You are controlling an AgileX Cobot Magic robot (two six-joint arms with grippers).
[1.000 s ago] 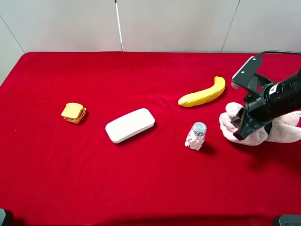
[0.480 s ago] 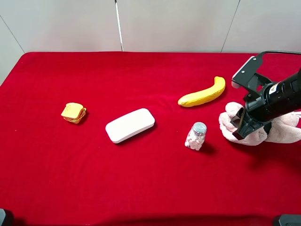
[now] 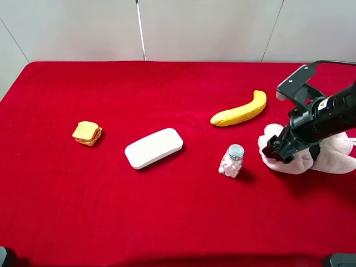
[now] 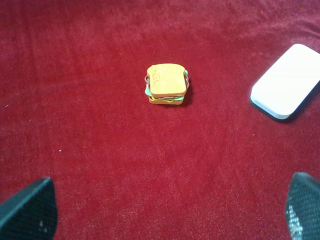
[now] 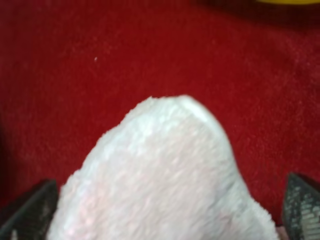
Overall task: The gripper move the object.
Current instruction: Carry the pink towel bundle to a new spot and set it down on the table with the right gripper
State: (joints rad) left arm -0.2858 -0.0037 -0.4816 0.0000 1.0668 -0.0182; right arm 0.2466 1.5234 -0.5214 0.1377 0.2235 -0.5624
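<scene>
A small jar (image 3: 232,160) of pale pellets, capped, stands upright on the red bench (image 3: 167,222). Just to its right the pink towel (image 3: 303,156) lies under the right gripper (image 3: 276,152), whose fingers (image 5: 30,210) are spread around the towel's end.

Overall light: I'm seeing bright, even light on the red cloth (image 3: 167,211) from above.
Shadows: short and soft, hugging the white case (image 3: 154,148), the jar (image 3: 232,160) and the banana (image 3: 240,109) on their near side.
Glare: none I can spot; the case reads clean white.
Left wrist view: dimmer, cloth darkening toward the corners, the toy sandwich (image 4: 167,83) fairly sharp.
Right wrist view: soft, the towel (image 5: 160,185) blurred up close and fuzzy-edged.
</scene>
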